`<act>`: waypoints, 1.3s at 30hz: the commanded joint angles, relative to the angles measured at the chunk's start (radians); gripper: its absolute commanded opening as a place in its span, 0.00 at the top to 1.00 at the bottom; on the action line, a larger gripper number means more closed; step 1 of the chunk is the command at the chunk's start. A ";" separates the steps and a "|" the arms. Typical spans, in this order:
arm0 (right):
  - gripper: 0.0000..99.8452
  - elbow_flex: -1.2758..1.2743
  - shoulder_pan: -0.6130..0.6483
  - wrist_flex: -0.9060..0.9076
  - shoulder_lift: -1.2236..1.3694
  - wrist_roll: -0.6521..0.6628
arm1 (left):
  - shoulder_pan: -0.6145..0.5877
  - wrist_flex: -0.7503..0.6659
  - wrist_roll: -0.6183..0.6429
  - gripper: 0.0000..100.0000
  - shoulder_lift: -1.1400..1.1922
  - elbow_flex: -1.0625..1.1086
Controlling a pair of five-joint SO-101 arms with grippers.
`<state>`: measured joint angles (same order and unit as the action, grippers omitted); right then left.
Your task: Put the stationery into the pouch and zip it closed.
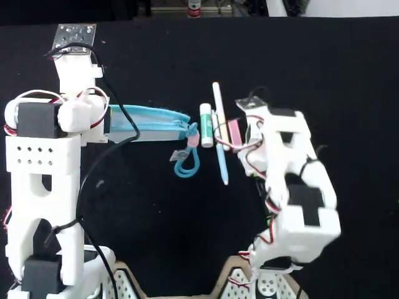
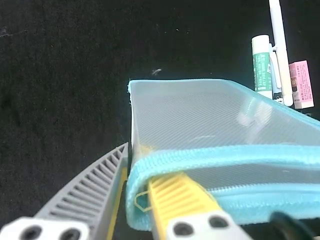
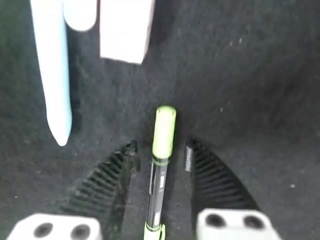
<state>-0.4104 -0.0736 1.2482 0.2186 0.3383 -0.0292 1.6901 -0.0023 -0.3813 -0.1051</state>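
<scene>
Teal-trimmed clear mesh, from above: one end of the pouch [image 1: 153, 124] pinched in the left gripper [image 1: 111, 124], the rest stretched flat away from the fingertips over the black table [image 1: 156, 237]. Beyond the pouch's far end, well clear of that gripper, a blue pull loop [image 1: 187, 163], then a row of stationery: glue stick [image 1: 206, 124], blue pen, white pen, pink eraser [image 1: 234, 132]. Right gripper [image 1: 248, 140] just beside the eraser, on the side away from the pouch.

From the left wrist: clamps the pouch [image 2: 210, 120] at its near corner between a grey finger [image 2: 100, 180] and a yellow finger [image 2: 175, 195], left gripper [image 2: 135, 167] closed hard on the fabric. Far past the fingertips, beyond the pouch's other end: glue stick [image 2: 262, 65], white pen [image 2: 280, 45], eraser [image 2: 301, 82].

From the right wrist: holds the right gripper [image 3: 160, 145] spread apart, a green marker [image 3: 164, 125] between the fingers — a gap on either side. Ahead of the fingertips and off to one side: blue pen [image 3: 52, 75] and eraser [image 3: 125, 30], near each other.
</scene>
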 commanded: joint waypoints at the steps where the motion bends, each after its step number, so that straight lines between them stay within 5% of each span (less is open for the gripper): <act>1: 0.89 0.111 -0.002 0.023 0.045 0.029 | 0.018 0.003 0.002 0.97 0.006 0.024; 7: 0.99 0.079 -0.017 0.029 -0.002 0.140 | 0.018 0.003 0.002 0.97 0.006 0.024; 17: 0.99 -0.004 0.006 0.227 -0.711 0.133 | 0.019 0.003 0.002 0.97 0.006 0.024; 24: 0.99 0.228 0.222 0.307 -1.115 -0.074 | 0.019 0.003 0.002 0.97 0.008 0.024; 32: 0.99 0.302 0.549 -0.037 -1.280 -0.313 | 0.019 0.003 0.002 0.97 0.008 0.025; 39: 0.99 0.288 0.789 -0.370 -1.287 -0.342 | 0.019 0.003 0.002 0.97 0.012 0.025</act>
<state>-0.1511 0.6337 1.0150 -1.0748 0.0038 -0.0292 1.6901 -0.0023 -0.3813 -0.1036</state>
